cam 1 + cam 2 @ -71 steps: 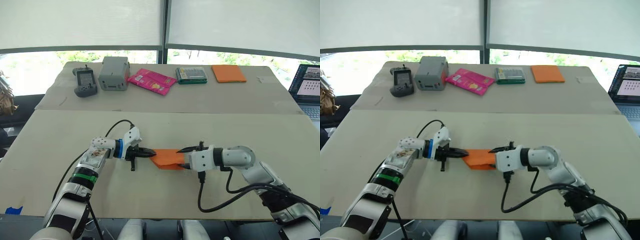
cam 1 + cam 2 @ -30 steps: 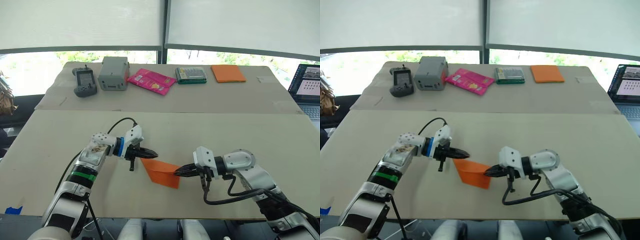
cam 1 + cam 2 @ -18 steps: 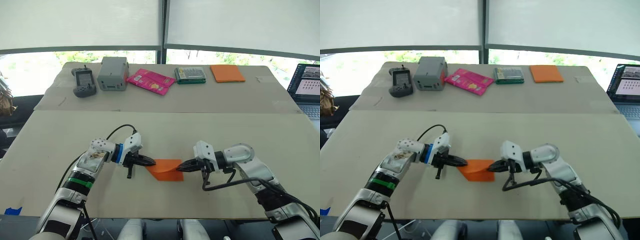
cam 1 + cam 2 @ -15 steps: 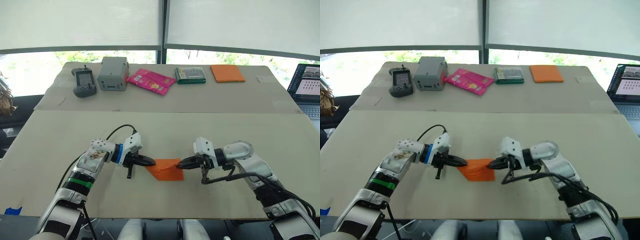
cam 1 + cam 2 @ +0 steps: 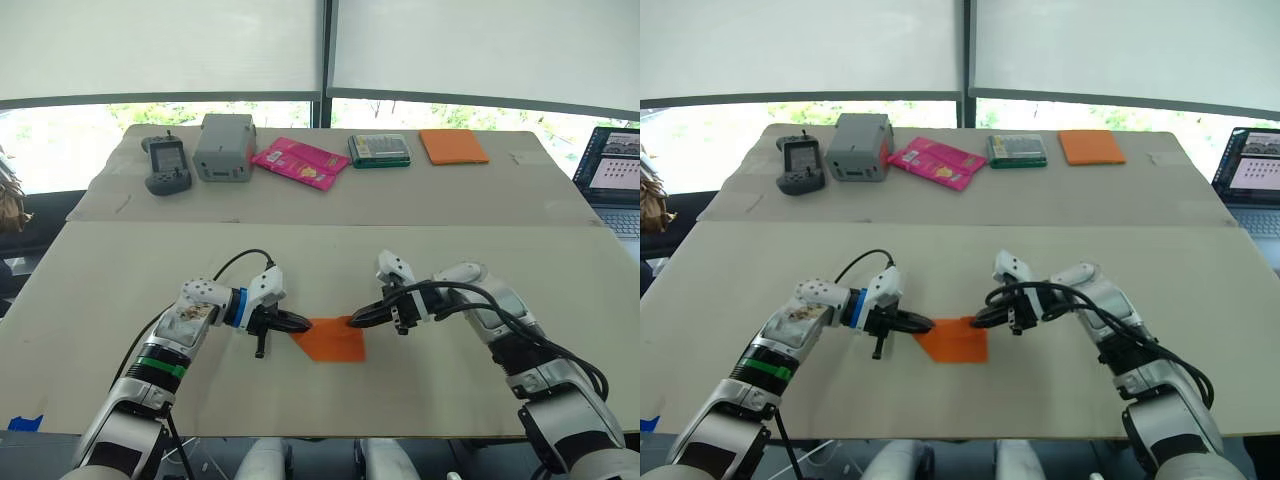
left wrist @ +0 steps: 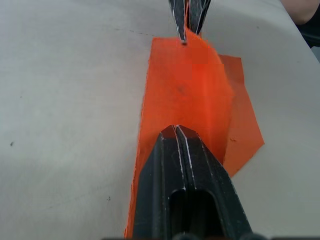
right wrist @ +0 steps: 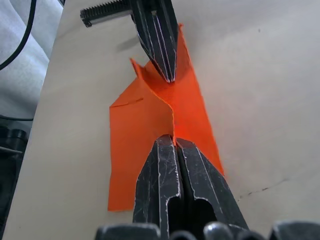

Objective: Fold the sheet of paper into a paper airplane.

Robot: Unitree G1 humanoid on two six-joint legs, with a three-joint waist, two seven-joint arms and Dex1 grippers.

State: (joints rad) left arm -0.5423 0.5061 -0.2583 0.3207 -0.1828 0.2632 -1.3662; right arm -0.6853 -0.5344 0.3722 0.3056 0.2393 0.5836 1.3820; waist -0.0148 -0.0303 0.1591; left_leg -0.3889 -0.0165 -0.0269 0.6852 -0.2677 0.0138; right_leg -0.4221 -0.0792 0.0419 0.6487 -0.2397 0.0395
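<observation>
Sheet of paper (image 5: 332,339) is on the table (image 5: 420,270), with a flap raised between the hands. Left hand (image 5: 301,322) presses its left part down, right hand (image 5: 356,321) pinches the top right edge. Mid-fold, no airplane shape yet.

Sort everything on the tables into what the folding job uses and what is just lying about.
In use:
sheet of paper
left tool
right tool

Lying about:
handheld controller
grey box
pink packet
green-edged case
orange pad
laptop
</observation>
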